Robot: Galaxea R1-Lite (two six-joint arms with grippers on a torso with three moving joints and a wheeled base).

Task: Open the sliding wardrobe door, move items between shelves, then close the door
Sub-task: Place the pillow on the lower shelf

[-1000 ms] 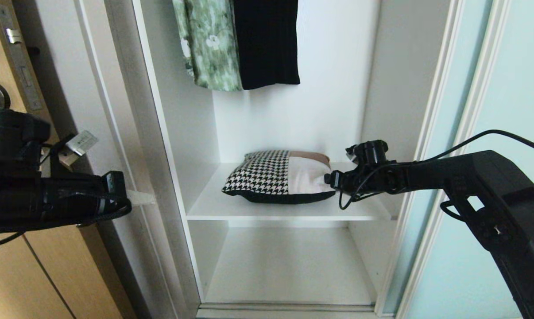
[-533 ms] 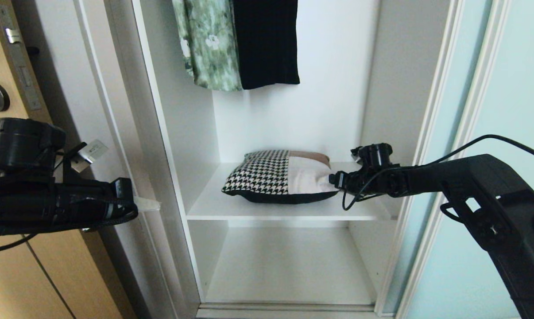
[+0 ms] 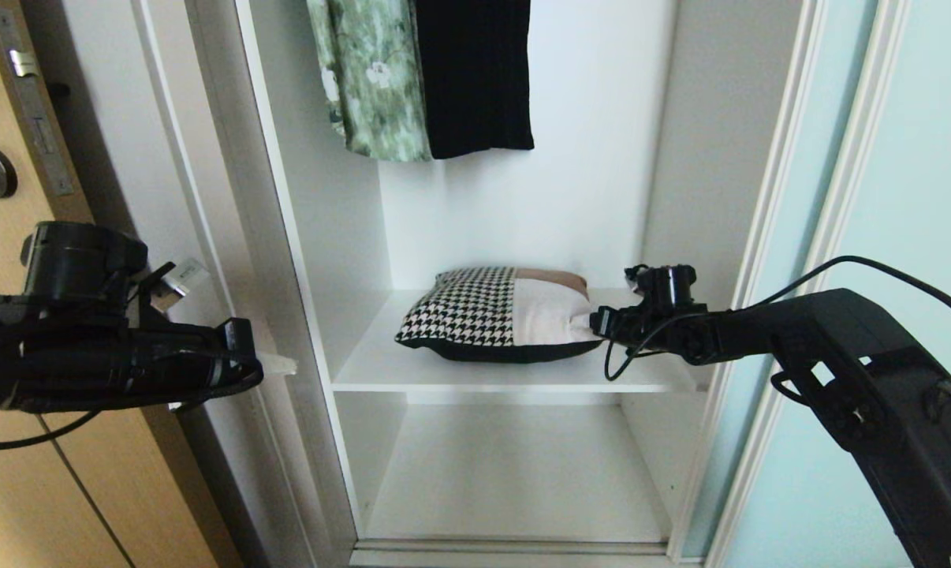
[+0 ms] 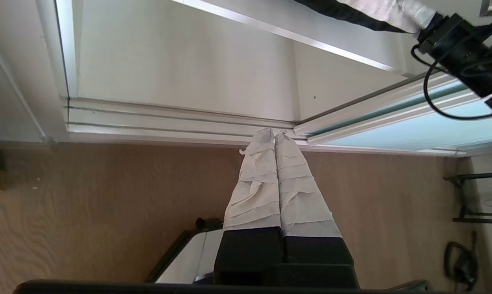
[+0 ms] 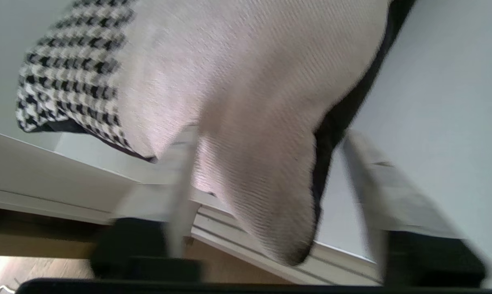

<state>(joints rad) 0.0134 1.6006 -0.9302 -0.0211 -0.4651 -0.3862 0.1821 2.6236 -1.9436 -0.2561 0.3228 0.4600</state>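
open white wardrobe bay w/ frosted pale blue-green sliding door (image 3: 901, 237) slid to 3 o'clock: step = picking houndstooth/beige/black cushion off upper white shelf (image 3: 483, 377); right gripper (image 3: 588, 321) straddles its 3 o'clock corner, fingers apart, not yet pinching; next needs firm squeeze, then lift; left gripper (image 4: 275, 141) pressed closed, empty, at 9.

No readable text, label, brand, number or sign shows in any view.
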